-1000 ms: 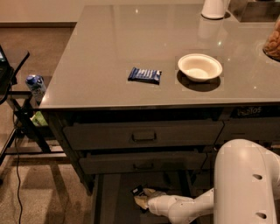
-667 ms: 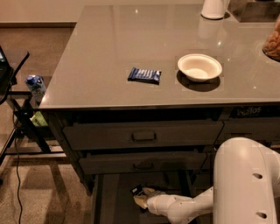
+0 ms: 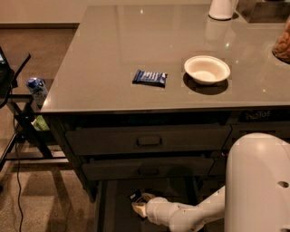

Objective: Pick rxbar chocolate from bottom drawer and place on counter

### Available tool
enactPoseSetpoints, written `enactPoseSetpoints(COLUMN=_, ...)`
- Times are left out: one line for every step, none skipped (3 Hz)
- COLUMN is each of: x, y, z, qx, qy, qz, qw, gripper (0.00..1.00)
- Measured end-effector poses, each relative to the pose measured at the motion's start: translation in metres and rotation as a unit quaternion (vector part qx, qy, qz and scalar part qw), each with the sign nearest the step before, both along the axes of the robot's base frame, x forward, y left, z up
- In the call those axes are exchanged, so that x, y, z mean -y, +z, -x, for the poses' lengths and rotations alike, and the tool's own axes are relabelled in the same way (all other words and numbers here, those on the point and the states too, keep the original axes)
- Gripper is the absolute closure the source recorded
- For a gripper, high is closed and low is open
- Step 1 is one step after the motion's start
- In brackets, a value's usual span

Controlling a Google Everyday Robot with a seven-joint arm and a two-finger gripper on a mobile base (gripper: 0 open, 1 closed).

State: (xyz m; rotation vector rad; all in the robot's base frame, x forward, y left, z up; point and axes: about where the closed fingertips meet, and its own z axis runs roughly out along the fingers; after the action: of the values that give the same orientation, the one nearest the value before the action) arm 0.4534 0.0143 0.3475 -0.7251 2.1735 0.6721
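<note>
The bottom drawer (image 3: 118, 212) stands pulled open below the two handled drawers, and its inside is dark. My gripper (image 3: 140, 205) reaches down into it from the right on the white arm. A small dark bar with white print, the rxbar chocolate (image 3: 135, 195), shows right at the gripper's tip, partly hidden by it. It is held. The glossy grey counter (image 3: 113, 41) spreads above the drawers.
On the counter lie a blue-wrapped bar (image 3: 150, 77) and a white bowl (image 3: 207, 69), with a white jug (image 3: 221, 9) and a jar (image 3: 283, 43) at the far right. My white arm housing (image 3: 258, 181) fills the lower right. A black stand (image 3: 18, 118) with a can (image 3: 36, 87) is at left.
My gripper has shifted slightly to the left inside the bottom drawer. Nothing on the counter has moved.
</note>
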Motion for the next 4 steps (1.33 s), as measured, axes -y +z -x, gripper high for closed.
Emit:
enactPoseSetpoints(x=-0.014, y=0.035, z=0.014, qx=0.022, qy=0.018, qz=0.001, qw=0.9996, gripper=1.00)
enactPoseSetpoints(x=-0.014, y=0.035, z=0.014, qx=0.022, qy=0.018, qz=0.001, qw=0.9996, gripper=1.00)
enactPoseSetpoints(x=-0.022, y=0.058, z=0.013, qx=0.030, qy=0.026, qz=0.007, qw=0.9992, gripper=1.00)
enactPoseSetpoints(x=-0.041, y=0.101, z=0.016, qx=0.056, qy=0.043, qz=0.016, qw=0.9974, gripper=1.00)
